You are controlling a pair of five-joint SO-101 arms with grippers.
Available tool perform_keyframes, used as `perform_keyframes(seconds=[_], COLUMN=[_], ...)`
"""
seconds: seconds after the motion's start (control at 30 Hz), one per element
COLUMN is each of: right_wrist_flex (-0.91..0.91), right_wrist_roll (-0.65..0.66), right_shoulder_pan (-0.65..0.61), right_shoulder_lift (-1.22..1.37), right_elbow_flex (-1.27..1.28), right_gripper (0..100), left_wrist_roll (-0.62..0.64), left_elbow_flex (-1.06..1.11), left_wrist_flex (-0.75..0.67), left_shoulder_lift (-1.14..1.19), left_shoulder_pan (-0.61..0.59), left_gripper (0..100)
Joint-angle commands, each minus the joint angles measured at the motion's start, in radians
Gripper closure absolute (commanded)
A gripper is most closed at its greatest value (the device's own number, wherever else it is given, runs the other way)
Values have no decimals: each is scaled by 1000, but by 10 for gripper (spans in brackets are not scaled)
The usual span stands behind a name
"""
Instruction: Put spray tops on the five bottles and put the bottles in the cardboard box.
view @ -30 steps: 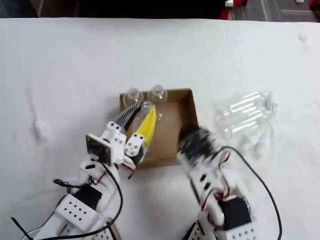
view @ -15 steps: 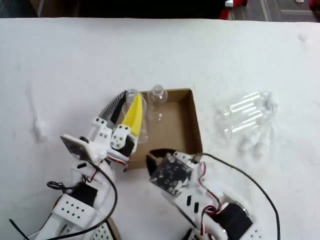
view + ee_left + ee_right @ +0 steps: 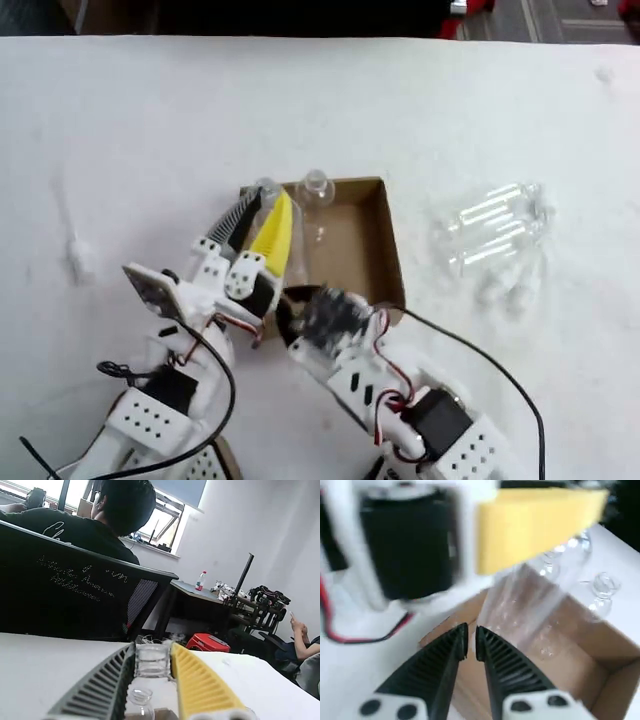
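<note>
Clamping a clear bottle (image 3: 266,188), the left hand (image 3: 270,197) is holding it at the upper-left corner of the cardboard box (image 3: 350,260), mid-frame in the high view. The right hand (image 3: 295,305) is hovering at the box's lower-left edge. In the left wrist view, grey and yellow fingers (image 3: 200,685) are squeezing the bottle's neck. In the right wrist view, the right hand's black fingers (image 3: 445,665) are resting together, empty, before the box.

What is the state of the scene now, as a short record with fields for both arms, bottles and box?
left gripper: fingers closed on a clear bottle at the cardboard box
right gripper: fingers shut, holding nothing, at the box's near edge
standing bottle: upright at the box's far wall, neck open
loose bottles: lying on the table, right of the box
</note>
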Motion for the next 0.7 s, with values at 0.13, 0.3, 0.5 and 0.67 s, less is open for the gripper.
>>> perform_keyframes(seconds=[0.13,0.3,0.5,0.67], right_wrist_flex=[-74,-136,-159,-285], right_wrist_roll=[34,32,26,26], right_shoulder_pan=[35,68,104,105], right_shoulder_lift=[-7,-7,16,205], right_elbow_flex=[32,64,63,60], right_gripper=[982,982,982,982], left_wrist_roll=[5,5,5,5], left_elbow_flex=[-3,-3,-3,-3], left_wrist_flex=[3,3,3,3], left_shoulder_lift=[1,1,1,1], left_shoulder_pan=[12,12,13,13], left_gripper=[979,979,979,979])
